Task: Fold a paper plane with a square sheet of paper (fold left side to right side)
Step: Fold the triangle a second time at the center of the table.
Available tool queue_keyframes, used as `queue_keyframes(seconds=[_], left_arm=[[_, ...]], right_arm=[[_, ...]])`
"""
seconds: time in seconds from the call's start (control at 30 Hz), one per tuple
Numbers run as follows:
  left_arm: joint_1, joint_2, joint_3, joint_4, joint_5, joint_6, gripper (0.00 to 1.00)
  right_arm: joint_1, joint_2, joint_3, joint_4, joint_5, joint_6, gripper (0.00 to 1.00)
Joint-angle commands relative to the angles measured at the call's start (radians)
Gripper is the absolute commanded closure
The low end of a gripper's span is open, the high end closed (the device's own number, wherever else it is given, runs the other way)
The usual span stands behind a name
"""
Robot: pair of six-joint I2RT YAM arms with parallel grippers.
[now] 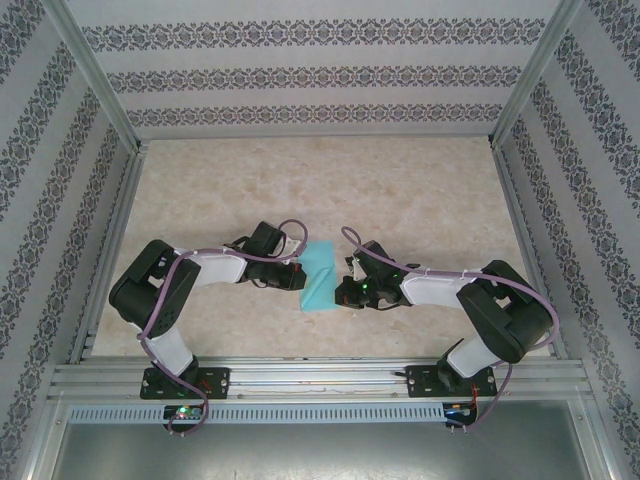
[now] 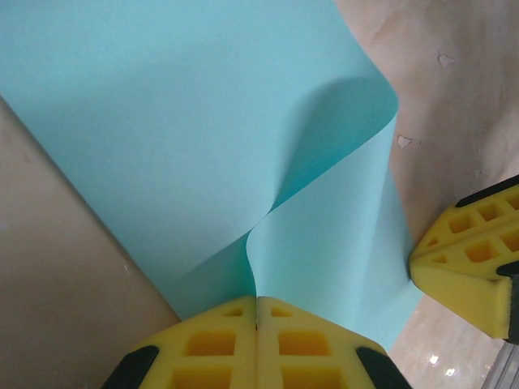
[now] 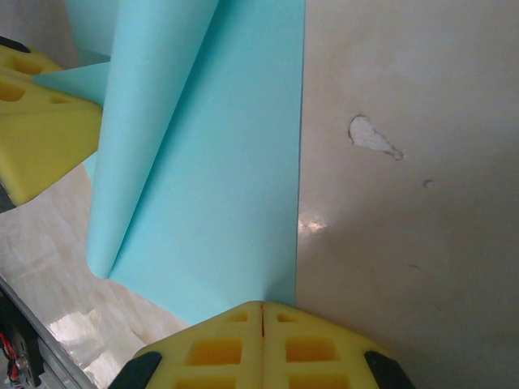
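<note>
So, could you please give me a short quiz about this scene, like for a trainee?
1. True or false: the square sheet of paper lies completely flat on the table.
2. Its colour: A red, B turquoise, C white?
3. Which pincer pinches the lifted fold?
Key: 1 false; 2 B; 3 the left pincer.

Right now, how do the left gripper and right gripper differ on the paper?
The left gripper sits on the left side of the paper, the right gripper on its right. The left gripper pinches a flap that curls up and over; the right gripper's closed tips meet a flat-lying part, pinch unclear. Shared: both shut, yellow fingers.
</note>
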Motion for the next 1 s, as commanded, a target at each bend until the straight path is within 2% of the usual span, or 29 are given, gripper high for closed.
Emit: queue_keyframes(seconds=[0.0,0.33,0.57,0.97], left_arm=[[0.015,0.035,0.015,-0.007,-0.018,0.037,1.0],[0.015,0.043,0.021,-0.025,-0.027,0.051,1.0],[0.016,0.047,0.019,-0.026,-0.029,0.051,1.0],[0.016,0.05,0.022,-0.034,-0.03,0.055,1.0]], right_arm=[[0.011,-0.006,0.001,-0.056,0.03,-0.008,1.0],[-0.005,-0.131,0.016,0.049,-0.019,0.048,1.0],[0.038,0.001,0.09,0.241,-0.017,0.131,1.0],[0.055,0.15,0.127,0.279,0.007,0.142,1.0]])
